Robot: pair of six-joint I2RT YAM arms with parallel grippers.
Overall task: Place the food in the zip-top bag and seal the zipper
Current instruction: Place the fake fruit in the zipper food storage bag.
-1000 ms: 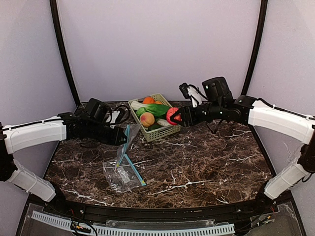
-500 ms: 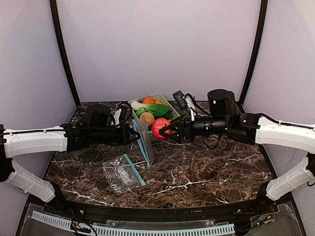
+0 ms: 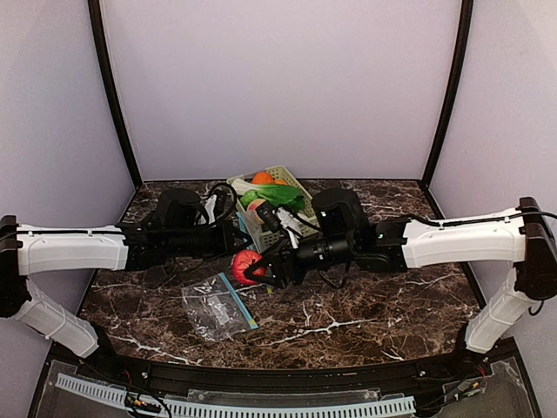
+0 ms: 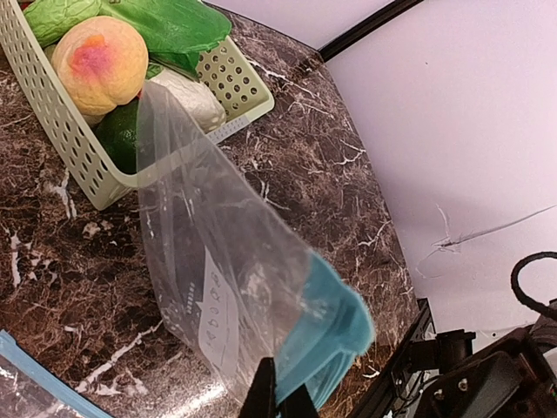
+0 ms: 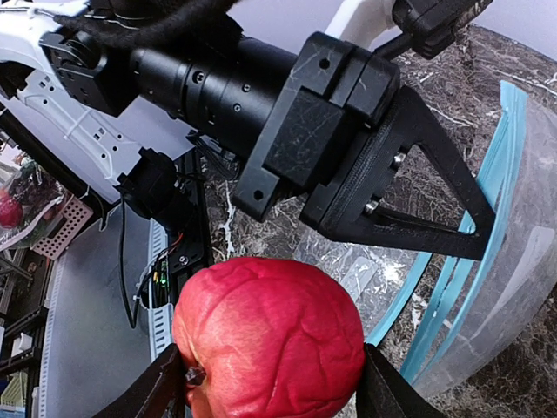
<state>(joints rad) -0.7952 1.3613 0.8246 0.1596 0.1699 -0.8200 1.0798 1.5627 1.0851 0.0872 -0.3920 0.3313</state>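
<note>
My right gripper [image 5: 271,370] is shut on a red apple [image 5: 270,335], which hangs low over the table [image 3: 374,296] just in front of my left gripper [image 3: 233,245]. The left gripper [image 4: 280,399] is shut on the blue zipper edge of a clear zip-top bag [image 4: 218,261], which hangs off the table. In the right wrist view the bag's blue zipper [image 5: 492,200] is just right of the apple. More food fills the pale green basket [image 4: 70,144]: a peach [image 4: 98,54], leafy greens [image 4: 165,22] and a white radish [image 4: 190,97].
Another clear bag with a blue strip [image 3: 216,306] lies flat on the marble table, front left of the apple. The basket [image 3: 287,178] stands at the back centre, with an orange [image 3: 262,178] in it. Black cables trail from both wrists.
My right gripper has carried the red apple from beside the basket leftward and down to the held bag. The left gripper has moved right with the bag.
</note>
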